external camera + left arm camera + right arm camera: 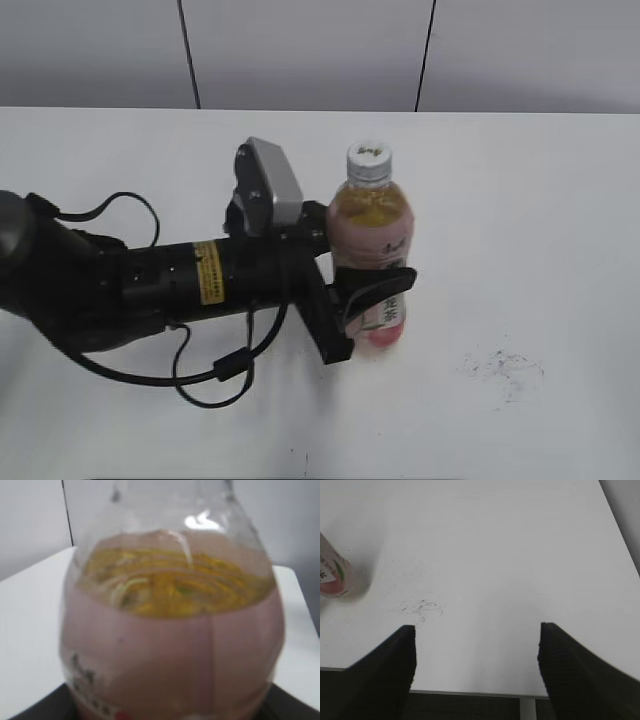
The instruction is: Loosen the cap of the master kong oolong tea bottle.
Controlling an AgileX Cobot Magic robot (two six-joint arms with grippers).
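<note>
The master kong oolong tea bottle is held upright above the white table, with amber tea and a pink-and-white label. Its white ribbed cap is on the neck. My left gripper is shut on the bottle's lower body, fingers wrapped around the label. The bottle fills the left wrist view, where the cap is out of view. My right gripper is open and empty above the table's near edge, out of the exterior view. The bottle's base shows at the far left of the right wrist view.
The white table runs back to a grey panelled wall. A dark scuff mark lies on the table right of the bottle, also visible in the right wrist view. The left arm's cables trail over the table at the front left.
</note>
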